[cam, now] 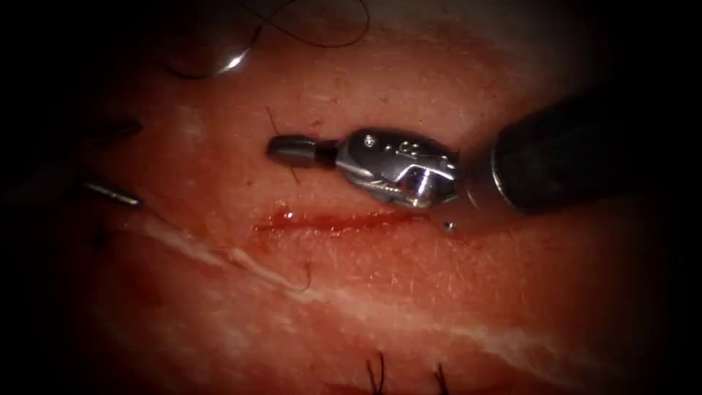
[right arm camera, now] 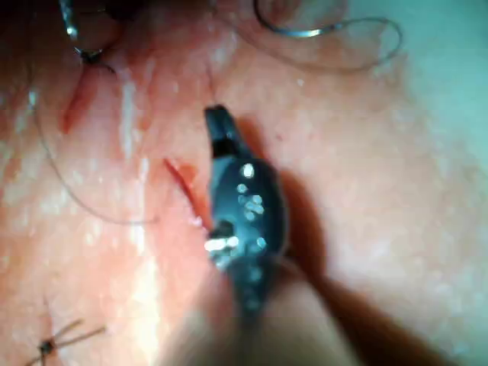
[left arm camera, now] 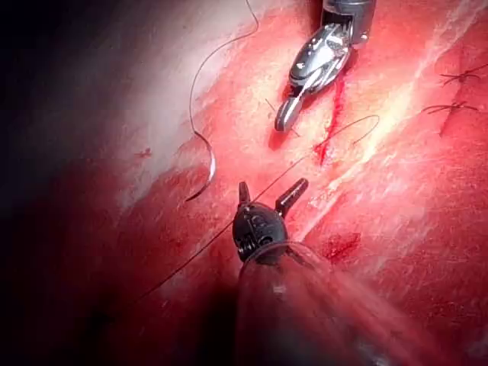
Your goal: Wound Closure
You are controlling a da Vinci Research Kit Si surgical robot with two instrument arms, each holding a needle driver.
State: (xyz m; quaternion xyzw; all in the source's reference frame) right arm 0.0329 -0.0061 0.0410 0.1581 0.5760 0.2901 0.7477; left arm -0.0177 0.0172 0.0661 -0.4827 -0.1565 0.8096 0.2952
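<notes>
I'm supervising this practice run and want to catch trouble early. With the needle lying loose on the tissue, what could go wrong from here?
1. The needle lies free on the tissue, held by neither tool. It could shift and be awkward to regrasp.
2. The thread runs past the left tool, whose jaws are open and empty. Closing there might snag it.
3. The right tool, jaws shut on a short bit of thread, sits close by the cut and may press its edge.

Needle [cam: 232, 62] and thread [cam: 322, 36] on tissue [cam: 409, 292]
</notes>
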